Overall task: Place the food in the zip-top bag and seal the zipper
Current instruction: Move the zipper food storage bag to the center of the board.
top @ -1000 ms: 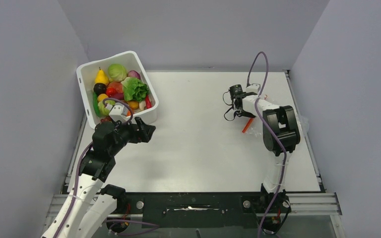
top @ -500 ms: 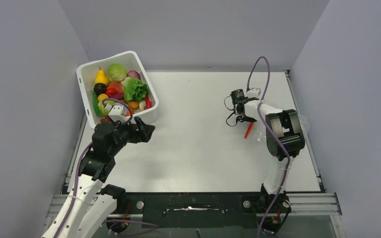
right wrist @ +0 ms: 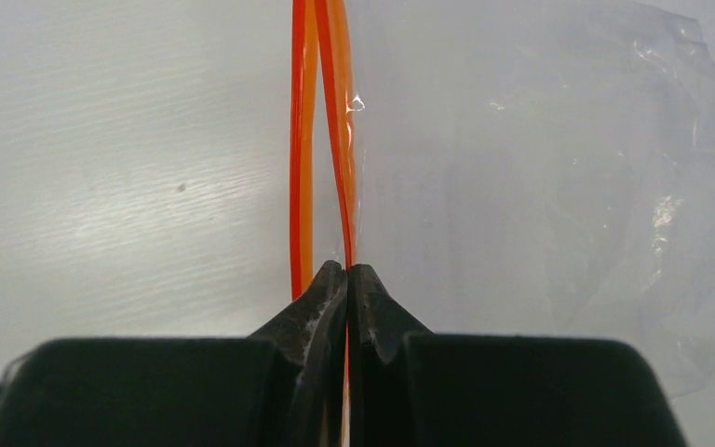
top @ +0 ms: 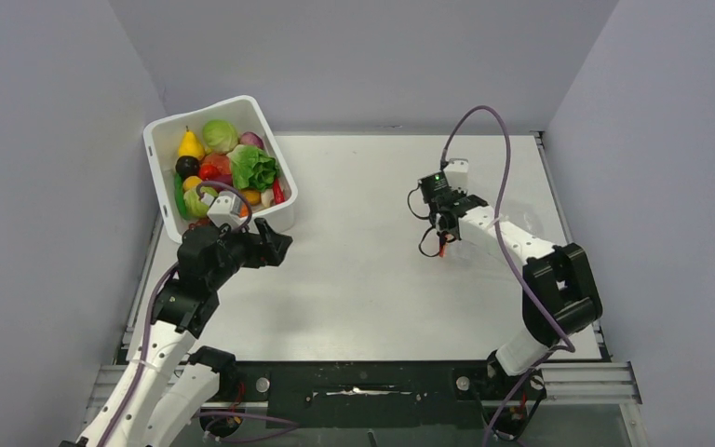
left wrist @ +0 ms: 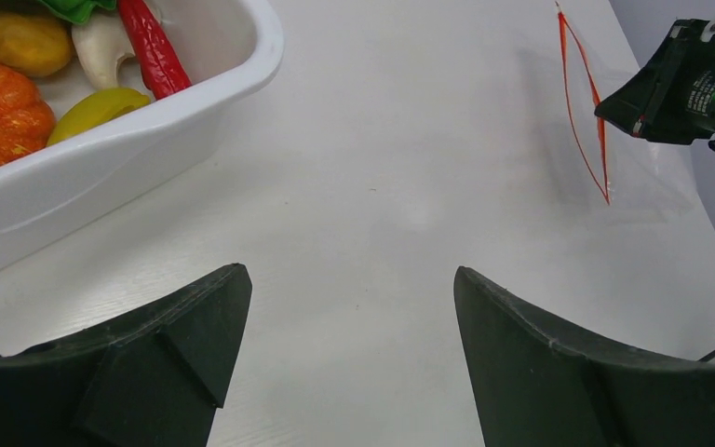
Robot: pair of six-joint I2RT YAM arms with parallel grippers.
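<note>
Top view: one white tub (top: 284,216) sits at 10 o'clock on the tabletop (top: 363,289), heaped with the food (top: 242,168), roughly a dozen pieces and too piled to count exactly. One lettuce, one yellow pear and one red chilli are clear. The left fingers (top: 277,247) hover just off the tub's near corner. The right fingers (top: 443,233) are out at 3 o'clock, with the zipper (top: 441,250) a red fleck at their tips. Left wrist view: the fingers stand wide and hold nothing. The tub rim is at 10 o'clock, and the zipper's two red lips stand apart at 2 o'clock. Right wrist view: one zip-top bag (right wrist: 540,186) lies as clear film toward 3 o'clock. The fingers are pinched tight on one lip only, and the second lip hangs free just beside it. Risks, as I judge them: the thin strip could slip from so small a pinch. The limp film may sag and narrow the mouth, so a dropped piece could strike the lip and roll off across the tabletop. A tug could also pull the bag flat.
</note>
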